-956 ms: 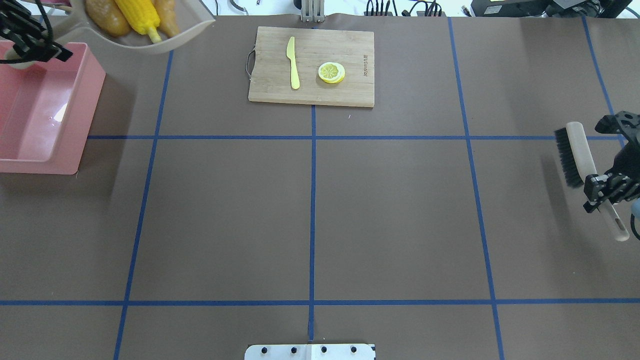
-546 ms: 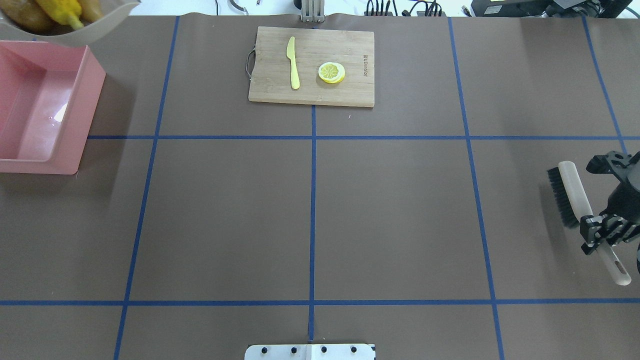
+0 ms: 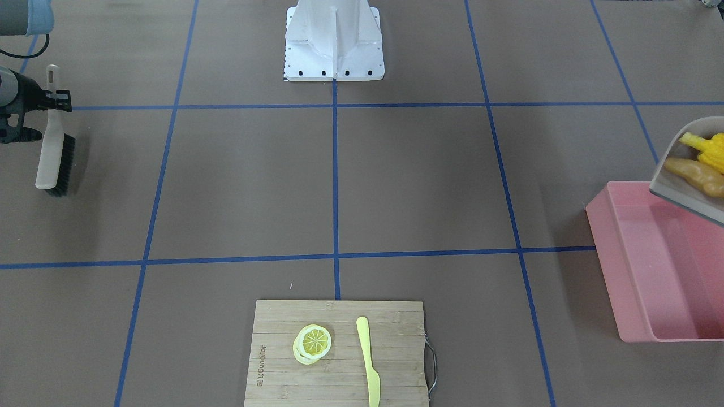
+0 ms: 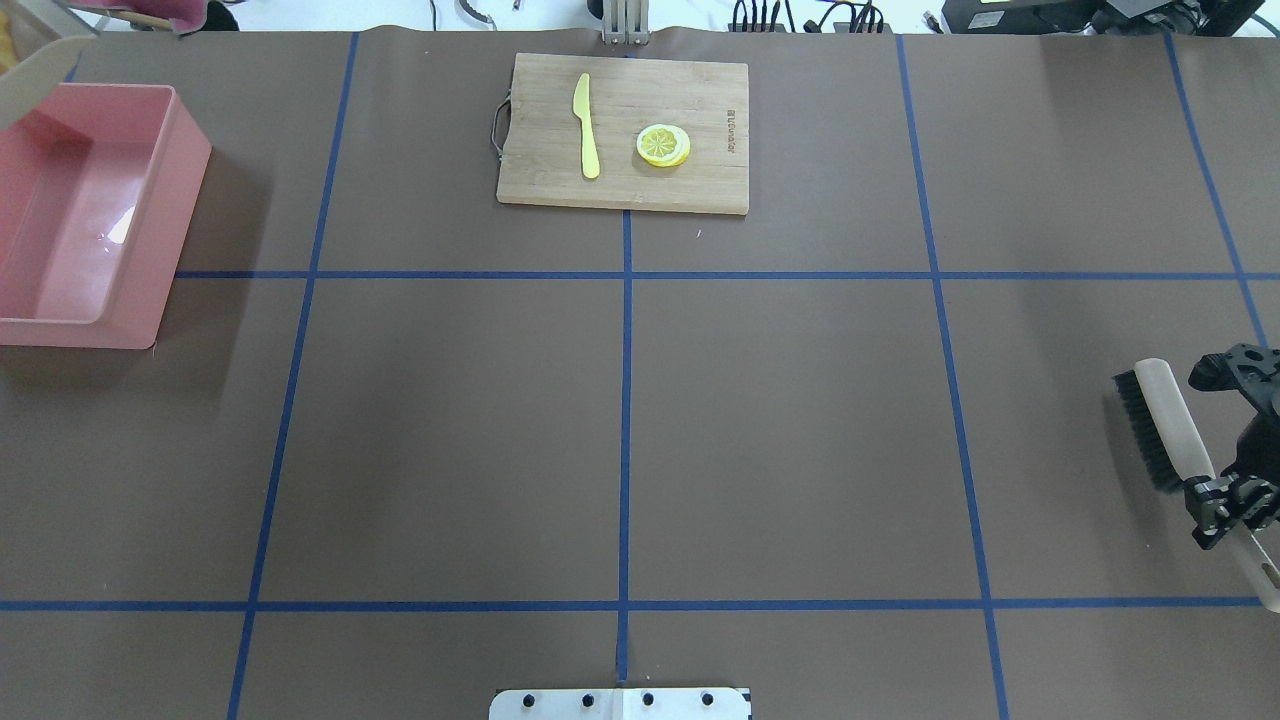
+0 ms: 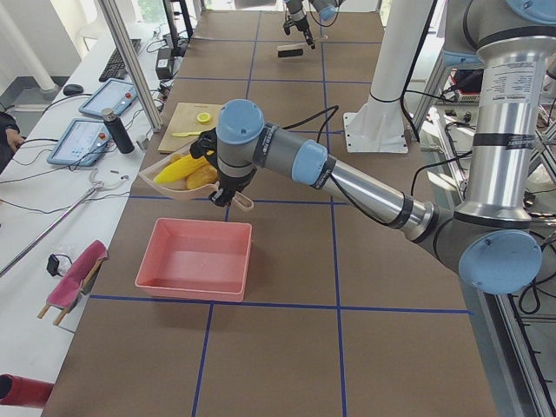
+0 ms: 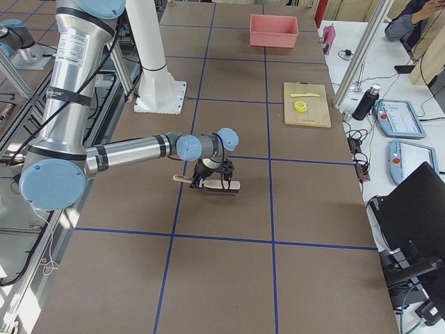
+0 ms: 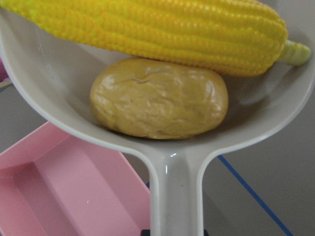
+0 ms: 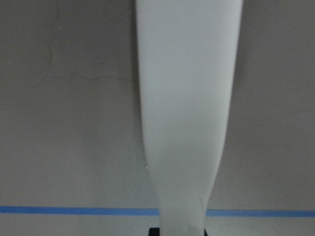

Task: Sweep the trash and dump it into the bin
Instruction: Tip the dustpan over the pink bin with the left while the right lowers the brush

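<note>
Dustpan [image 3: 679,189] — seemingly over bin [image 3: 613,265] edge

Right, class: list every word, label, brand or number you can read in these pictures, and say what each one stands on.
Cutting board: a dark brand mark runs sideways along one short end, too small and blurred to read letter for letter.
Bin, dustpan, brush: no text shows on them.
Nothing else can be read.
</note>
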Controlling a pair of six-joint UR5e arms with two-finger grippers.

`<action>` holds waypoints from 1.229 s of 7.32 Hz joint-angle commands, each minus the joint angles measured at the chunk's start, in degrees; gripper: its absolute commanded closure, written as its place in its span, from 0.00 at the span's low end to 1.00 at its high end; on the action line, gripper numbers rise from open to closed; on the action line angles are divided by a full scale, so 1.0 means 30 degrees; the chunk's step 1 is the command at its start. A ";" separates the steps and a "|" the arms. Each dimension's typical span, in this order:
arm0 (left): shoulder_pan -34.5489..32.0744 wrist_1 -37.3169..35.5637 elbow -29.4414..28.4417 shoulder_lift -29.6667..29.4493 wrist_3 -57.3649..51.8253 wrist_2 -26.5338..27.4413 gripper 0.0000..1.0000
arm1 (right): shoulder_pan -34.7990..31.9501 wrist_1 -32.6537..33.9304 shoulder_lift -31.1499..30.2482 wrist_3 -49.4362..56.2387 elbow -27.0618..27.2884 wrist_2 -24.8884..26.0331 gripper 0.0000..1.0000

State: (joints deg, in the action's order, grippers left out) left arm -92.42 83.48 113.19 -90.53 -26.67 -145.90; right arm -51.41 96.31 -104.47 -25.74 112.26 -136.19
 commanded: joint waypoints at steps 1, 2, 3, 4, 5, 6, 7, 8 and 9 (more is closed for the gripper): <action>-0.0950 -0.3520 -0.0024 0.0556 -0.4738 0.0002 1.00 | 0.0027 -0.0198 0.0017 -0.0355 -0.0095 0.0599 1.00; -0.1214 -0.4643 -0.0053 0.0585 -0.6008 0.0089 1.00 | 0.0027 -0.0198 0.0221 -0.0442 -0.0212 0.0542 1.00; -0.1622 -0.5321 -0.0082 0.0586 -0.7094 0.1192 1.00 | 0.0056 -0.0198 0.0339 -0.0530 -0.0329 0.0455 1.00; -0.1975 -0.6546 -0.0199 0.0412 -0.7540 0.1986 1.00 | 0.0027 -0.0198 0.0776 -0.0560 -0.0649 0.0425 0.91; -0.2065 -0.6877 -0.0809 0.0236 -0.7834 0.2516 1.00 | 0.0056 -0.0198 0.1070 -0.0560 -0.0942 0.0424 0.87; -0.2153 -0.7084 -0.1366 0.0263 -0.7982 0.3595 1.00 | 0.0056 -0.0198 0.1276 -0.0560 -0.1119 0.0424 0.86; -0.2154 -0.7637 -0.2068 -0.0230 -0.8013 0.3809 1.00 | 0.0056 -0.0198 0.1336 -0.0560 -0.1150 0.0424 0.85; -0.2125 -0.7701 -0.2829 -0.1105 -0.8042 0.4449 1.00 | 0.0056 -0.0198 0.1540 -0.0560 -0.1266 0.0424 0.84; -0.2038 -0.7701 -0.3445 -0.1809 -0.8042 0.5209 1.00 | 0.0056 -0.0198 0.1629 -0.0560 -0.1383 0.0424 0.82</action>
State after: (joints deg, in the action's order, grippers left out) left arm -98.73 60.71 105.38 -93.27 -50.72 -132.91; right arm -51.24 95.71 -100.06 -27.42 108.55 -134.91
